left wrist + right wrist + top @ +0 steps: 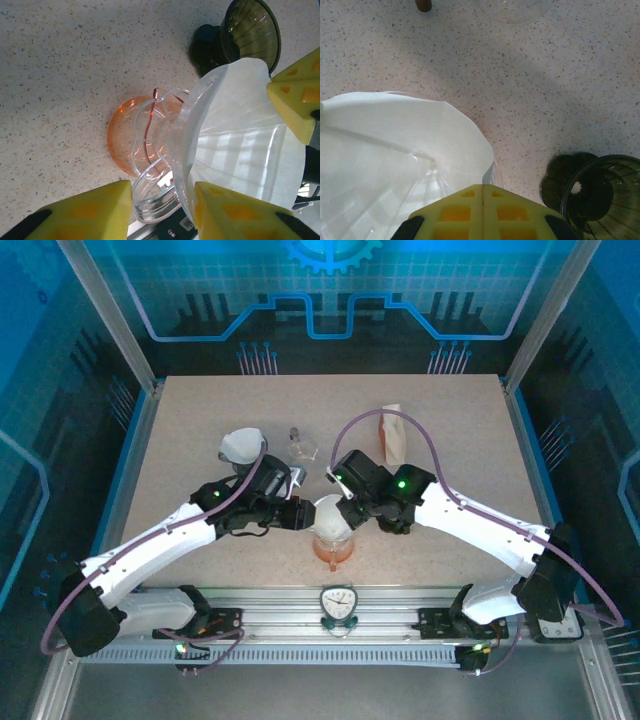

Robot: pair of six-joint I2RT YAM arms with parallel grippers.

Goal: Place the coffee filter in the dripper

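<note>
Well, the left tool (162, 192) seems clamped on the dripper (172, 145) at bottom centre; the right tool (482, 192), pinched shut on the filter (395, 130) (at its rim), should seat it evenly before releasing.

Top camera overlooks the whole worktop (190, 450) from its near edge; both wrist cameras closely share the filter (245, 140).

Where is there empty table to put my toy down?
The far left corner, behind the white cone, is bare. So is the right side, past the upright packet. The middle is crowded: the left gripper and right gripper meet at the dripper and coffee filter.
</note>
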